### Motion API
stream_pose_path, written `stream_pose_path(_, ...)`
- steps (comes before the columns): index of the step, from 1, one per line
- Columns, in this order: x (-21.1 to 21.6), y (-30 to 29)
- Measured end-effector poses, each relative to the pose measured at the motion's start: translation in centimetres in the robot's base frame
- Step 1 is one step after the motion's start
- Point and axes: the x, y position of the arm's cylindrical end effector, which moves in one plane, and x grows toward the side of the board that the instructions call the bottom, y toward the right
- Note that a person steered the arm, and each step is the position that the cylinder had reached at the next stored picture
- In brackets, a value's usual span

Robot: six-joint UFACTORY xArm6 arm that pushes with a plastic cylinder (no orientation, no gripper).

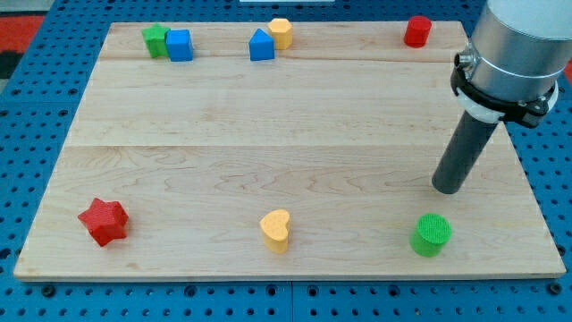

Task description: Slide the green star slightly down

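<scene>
The green star [155,40] sits at the top left of the wooden board [268,134], touching a blue cube [180,45] on its right. My tip [446,189] rests on the board at the right side, far from the green star, just above a green cylinder [432,234]. The dark rod rises from the tip to the grey arm at the view's top right.
A blue house-shaped block [261,45] and a yellow block [281,33] stand together at the top middle. A red cylinder [416,31] is at the top right. A red star [104,221] is at the bottom left, a yellow heart [276,230] at the bottom middle.
</scene>
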Motion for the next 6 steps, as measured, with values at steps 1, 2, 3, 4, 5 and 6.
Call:
stream_pose_path(1, 0.0, 0.5)
stream_pose_path(2, 0.0, 1.1)
stream_pose_path(3, 0.0, 1.3)
stream_pose_path(4, 0.0, 1.3)
stream_pose_path(5, 0.0, 2.6)
stream_pose_path(6, 0.0, 4.1)
